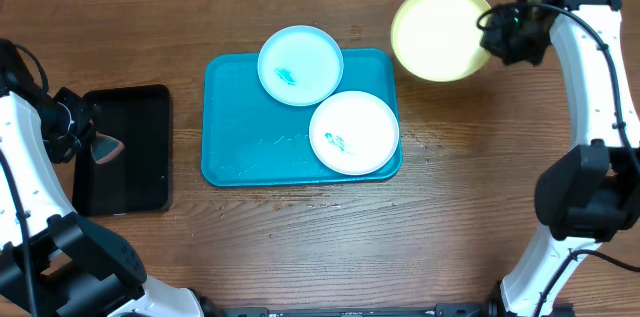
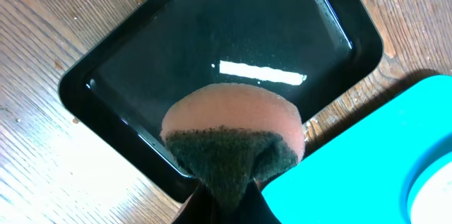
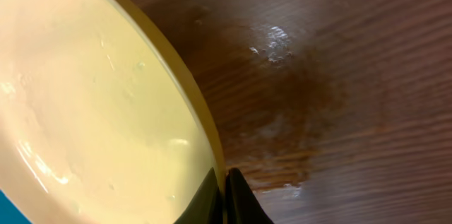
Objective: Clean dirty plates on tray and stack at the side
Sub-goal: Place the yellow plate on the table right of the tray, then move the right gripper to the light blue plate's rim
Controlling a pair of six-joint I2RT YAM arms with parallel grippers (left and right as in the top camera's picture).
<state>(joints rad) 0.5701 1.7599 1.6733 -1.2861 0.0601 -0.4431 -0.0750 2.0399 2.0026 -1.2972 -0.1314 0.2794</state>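
At the far right of the table (image 1: 300,247), beyond the turquoise tray (image 1: 240,147), I have the yellow-green plate (image 1: 440,32) pinched by its rim in the right tool (image 1: 497,35). The right wrist view shows the two dark fingers pressed together on the plate's edge (image 3: 92,111) at the bottom of the picture (image 3: 226,185), with the plate's face spreading up and to the left and a wet patch (image 3: 275,40) on the wood beside it. That plate is off the tray, lifted above the table. The right arm rises along the right edge from its base at the near corner and bends left at the top to reach the rim. On the tray the light blue plate (image 1: 300,65) sits at the far edge, overhanging the rim, and the white plate (image 1: 354,133) lies near the right corner on my side; each carries a small teal smear in its centre, and their rims meet or nearly so. The tray floor is plain turquoise. Over on the left, the left tool (image 1: 88,143) is clamped on a pink sponge (image 1: 108,147) with a dark scrub face (image 2: 233,146), held above the black tray (image 1: 125,182). From the left wrist I see its fingers (image 2: 222,199) gripping the sponge from below, with the black tray (image 2: 212,40) behind and a corner of the turquoise tray (image 2: 367,153) to the right. The left arm comes up the left edge, its tool pointing right.
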